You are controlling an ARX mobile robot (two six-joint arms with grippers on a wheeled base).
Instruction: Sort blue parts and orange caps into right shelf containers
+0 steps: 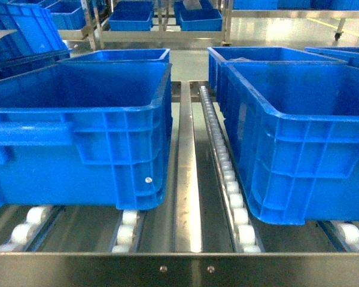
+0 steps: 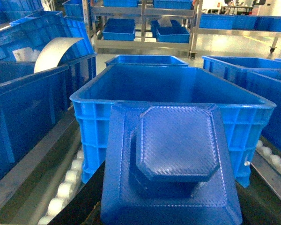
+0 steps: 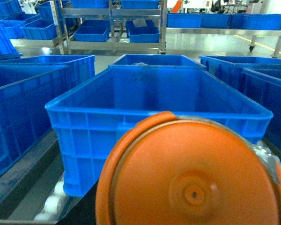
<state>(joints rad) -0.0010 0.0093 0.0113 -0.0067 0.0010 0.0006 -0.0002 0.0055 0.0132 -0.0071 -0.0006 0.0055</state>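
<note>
Blue crates are seen in the head view as two front containers on a roller shelf: the left crate (image 1: 78, 131) and the right crate (image 1: 299, 137), set apart by a steel rail (image 1: 187, 167) and a line of white rollers (image 1: 224, 167). More crates are lined up behind them, and further racks (image 1: 161, 24) with blue bins are seen across the floor. No arm, gripper or part is shown in that view.

Only in the left wrist view is the blue part (image 2: 171, 164) seen, a square piece with a raised octagonal boss and a woven surface texture, filling the lower frame just in front of a crate (image 2: 173, 93). A curved white sheet (image 2: 56, 51) is seen in a crate at the left. The left jaws are mostly hidden by the part, but they are clenched on it.

Only in the right wrist view is the orange cap (image 3: 192, 173) seen, a round disc with a small centre dimple, held close before the lens and in front of a crate (image 3: 154, 98). The right jaws are likewise mostly covered, and they are closed on the cap
</note>
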